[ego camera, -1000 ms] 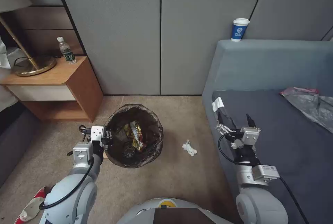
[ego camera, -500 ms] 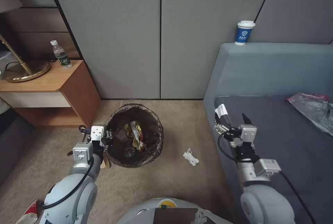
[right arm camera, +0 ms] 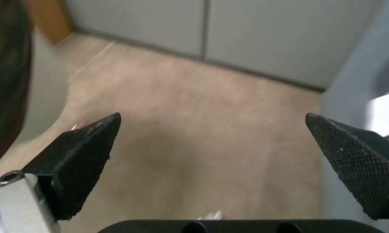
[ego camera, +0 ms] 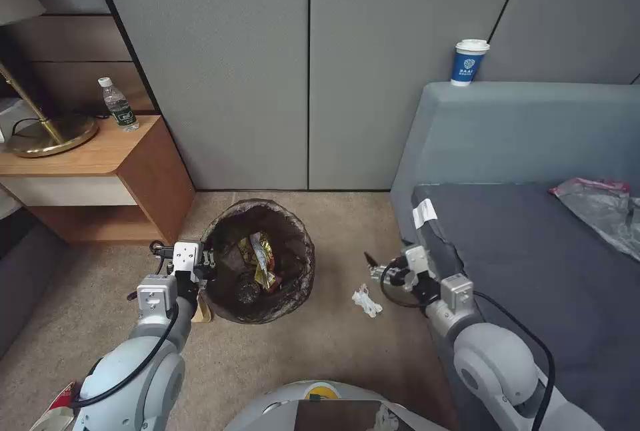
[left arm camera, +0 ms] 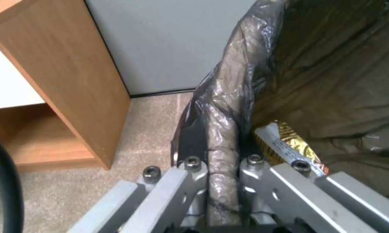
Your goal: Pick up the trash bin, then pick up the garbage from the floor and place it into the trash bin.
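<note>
Bin (ego camera: 259, 261) is held up off the carpet (ego camera: 320, 344) in the head view, between the wooden nightstand (ego camera: 113, 171) and the grey sofa (ego camera: 533, 237), near the wall. Its dark liner is folded over the rim, and yellow wrappers (ego camera: 262, 259) already lie inside. The left gripper (ego camera: 203, 263) sits at the rim on the nightstand side, likely gripping there so the bin can be carried along. A white tissue (ego camera: 366, 301) lies on the carpet between bin and sofa; the right gripper (ego camera: 371, 265) hangs low just above and beside it, probably lining up for a pick. A bottle (ego camera: 119, 105) stands on the nightstand and a blue cup (ego camera: 469, 63) on the sofa's top edge, both off the floor.

From the left wrist, the fingers (left arm camera: 194, 181) are pressed together on the liner-covered rim (left arm camera: 222, 155), one outside and one inside, pinching it. A gold wrapper (left arm camera: 289, 145) lies just inside the rim.

From the right wrist, the two black fingertips (right arm camera: 86, 155) are spread wide with nothing between them, pointed down at bare carpet (right arm camera: 194, 129); a sliver of the tissue (right arm camera: 210, 215) peeks out near the gripper's base.
</note>
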Tool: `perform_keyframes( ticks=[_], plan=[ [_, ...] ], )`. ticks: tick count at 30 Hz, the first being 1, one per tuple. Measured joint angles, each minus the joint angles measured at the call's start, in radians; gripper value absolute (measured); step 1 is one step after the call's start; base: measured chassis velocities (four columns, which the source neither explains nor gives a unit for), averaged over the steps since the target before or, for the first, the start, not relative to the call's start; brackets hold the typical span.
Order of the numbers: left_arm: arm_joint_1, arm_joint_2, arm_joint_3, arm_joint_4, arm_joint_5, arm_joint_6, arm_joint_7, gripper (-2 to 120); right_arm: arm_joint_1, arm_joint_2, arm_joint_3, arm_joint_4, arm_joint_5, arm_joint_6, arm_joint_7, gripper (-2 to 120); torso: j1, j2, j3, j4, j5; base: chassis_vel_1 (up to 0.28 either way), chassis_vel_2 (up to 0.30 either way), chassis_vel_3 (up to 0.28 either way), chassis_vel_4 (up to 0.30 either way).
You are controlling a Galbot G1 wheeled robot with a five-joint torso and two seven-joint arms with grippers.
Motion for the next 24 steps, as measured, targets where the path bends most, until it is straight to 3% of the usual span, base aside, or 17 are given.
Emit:
perform_keyframes(
  ticks=[5, 9, 18, 24],
  plan=[
    [-0.007, 0.003, 0.005, 0.0, -0.006, 0.0, 0.0, 2, 0.085, -0.093, -0.115, -0.062, 0.129, -0.044, 0.027, 100, 0.0, 0.0, 0.0, 0.0002, -0.0001, 0.0, 0.0, 0.0, 0.0],
    [-0.009, 0.002, 0.004, 0.0, -0.009, 0.0, 0.002, 2, 0.151, -0.12, -0.169, -0.13, 0.212, -0.073, 0.03, 100, 0.0, 0.0, 0.0, 0.0003, -0.0001, 0.0, 0.0, 0.0, 0.0],
    [-0.013, 0.007, 0.002, -0.001, -0.017, 0.002, 0.003, 2, 0.227, -0.127, -0.242, -0.277, 0.287, -0.098, 0.005, 100, 0.0, 0.0, 0.0, 0.0, -0.0002, 0.0, 0.0, 0.0, 0.0],
    [-0.014, 0.004, 0.003, -0.001, -0.017, 0.002, 0.004, 2, 0.298, -0.101, -0.342, -0.386, 0.337, -0.106, 0.044, 100, 0.0, 0.0, 0.0, 0.0, -0.0003, 0.0, 0.0, 0.0, 0.0]
  ],
)
